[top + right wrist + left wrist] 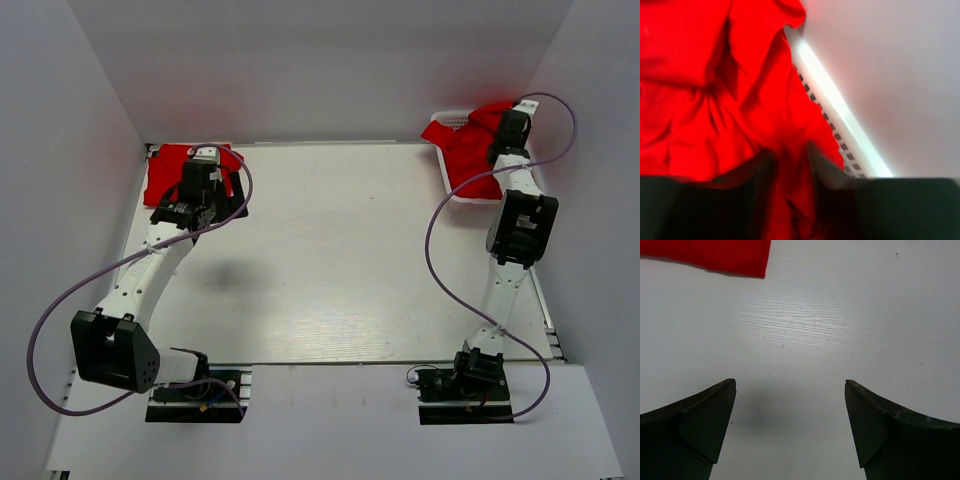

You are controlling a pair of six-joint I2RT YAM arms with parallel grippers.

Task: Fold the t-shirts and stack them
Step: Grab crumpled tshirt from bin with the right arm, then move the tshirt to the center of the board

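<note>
A flat folded red t-shirt (166, 176) lies at the far left corner of the table; its edge shows in the left wrist view (715, 255). My left gripper (207, 165) hangs at that shirt's right edge, open and empty (790, 385) over bare table. A crumpled heap of red t-shirts (468, 150) fills the white mesh basket (452, 117) at the far right. My right gripper (512, 124) is down in the heap, its fingers closed on a fold of red fabric (790, 165). How many shirts are in the heap is hidden.
The basket's white mesh rim (840, 120) runs close to the grey right wall. Grey walls close in the table on the left, back and right. Purple cables loop beside both arms. The white table (340, 250) lies between the arms.
</note>
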